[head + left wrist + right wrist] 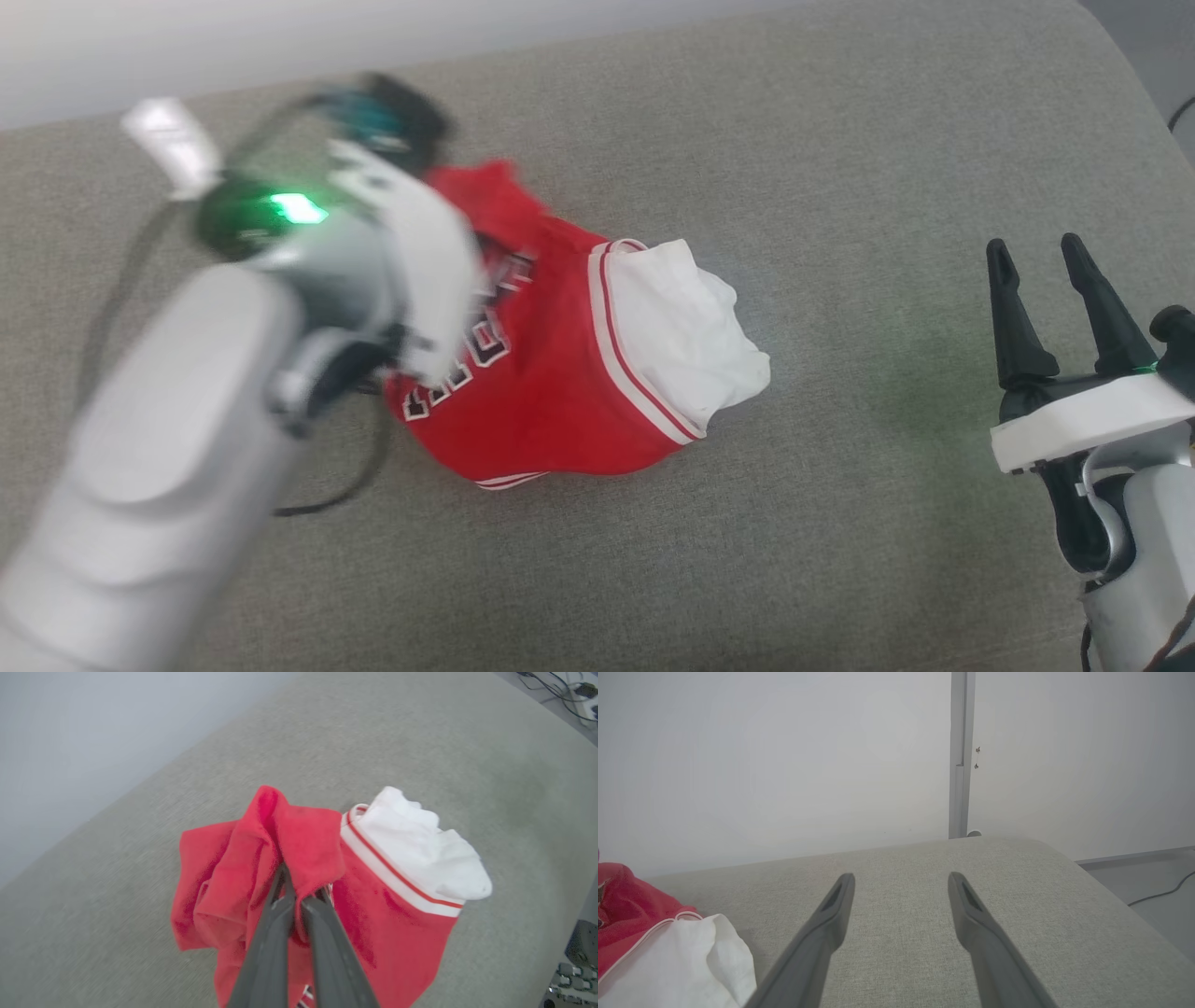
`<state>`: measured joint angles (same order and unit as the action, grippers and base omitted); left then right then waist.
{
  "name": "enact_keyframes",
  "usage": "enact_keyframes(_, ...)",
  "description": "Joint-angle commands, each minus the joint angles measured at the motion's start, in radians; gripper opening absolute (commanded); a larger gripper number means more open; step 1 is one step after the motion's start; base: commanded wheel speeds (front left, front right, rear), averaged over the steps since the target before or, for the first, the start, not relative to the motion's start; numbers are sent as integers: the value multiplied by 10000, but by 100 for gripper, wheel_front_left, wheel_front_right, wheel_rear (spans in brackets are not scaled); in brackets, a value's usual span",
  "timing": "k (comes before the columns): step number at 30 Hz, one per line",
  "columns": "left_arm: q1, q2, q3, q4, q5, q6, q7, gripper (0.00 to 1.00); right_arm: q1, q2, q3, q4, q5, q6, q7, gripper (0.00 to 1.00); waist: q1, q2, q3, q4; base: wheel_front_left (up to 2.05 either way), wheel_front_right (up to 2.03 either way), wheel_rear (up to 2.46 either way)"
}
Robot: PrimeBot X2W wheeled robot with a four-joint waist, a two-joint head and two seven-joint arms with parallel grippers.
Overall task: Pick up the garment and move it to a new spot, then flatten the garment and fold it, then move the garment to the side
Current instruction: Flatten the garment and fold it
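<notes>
The garment point(560, 373), a red jersey with a white sleeve and black lettering, is bunched on the grey cushion and pulled up at its far left end. My left gripper point(299, 891) is shut on a fold of its red fabric; in the head view the blurred left arm point(280, 355) covers that end and hides the fingertips. The white sleeve point(420, 849) sticks out to the right. My right gripper point(1036, 250) stands open at the right, well apart from the garment point(640, 947), nothing between its fingers point(833, 900).
The grey cushion point(840, 187) runs wide around the garment, with a pale wall behind its far edge. Its right edge rounds off down to the floor, where a cable point(1157, 896) lies. A vertical post point(959, 756) stands behind the cushion.
</notes>
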<state>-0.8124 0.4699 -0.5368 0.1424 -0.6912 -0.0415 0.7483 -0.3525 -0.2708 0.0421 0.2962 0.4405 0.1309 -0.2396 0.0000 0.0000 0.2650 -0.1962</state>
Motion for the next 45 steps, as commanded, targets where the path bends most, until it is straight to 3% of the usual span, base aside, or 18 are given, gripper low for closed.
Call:
enact_keyframes(1, -337, -437, -444, 202, 98, -316, -153, 0, -11, 32, 47, 8, -20, -3, -2, 100, 0, 0, 24, -39, 0, 0, 0)
enact_keyframes(7, -741, -1557, -1476, 1055, -278, -795, -696, 0, -87, 80, 81, 89, -20, -3, 22, 100, 0, 0, 65, -130, 0, 0, 0)
enact_keyframes(13, -882, -1787, -2515, 1871, -418, -883, -1005, 0, -142, 134, 128, 187, -6, -3, 10, 100, 0, 0, 55, -174, 0, 0, 0)
enact_keyframes(14, -950, -1769, -2711, 1959, -507, -886, -1109, 85, -152, 140, 133, 203, -8, -3, 9, 100, 0, 0, 51, -167, 0, 0, 0)
enact_keyframes(15, -1022, -1739, -2871, 2015, -601, -889, -1204, 100, -155, 139, 122, 215, -16, -3, 7, 100, 0, 0, 41, -152, 0, 0, 0)
enact_keyframes(27, -1571, -849, -2931, 1965, -1573, -883, -1736, 100, 204, 67, -310, 209, -120, -3, 12, 100, 0, 0, -397, 473, 0, 0, 0)
enact_keyframes(38, -394, 137, -2509, 958, -2404, 450, -580, 100, 431, 149, -679, -238, -303, -3, 311, 100, 0, 0, -513, 899, 0, 0, 0)
enact_keyframes(45, 441, 236, -2635, 278, -2779, 1168, -31, 100, 271, 155, -654, -479, -238, -3, 419, 100, 0, 0, -161, 777, 0, 0, 0)
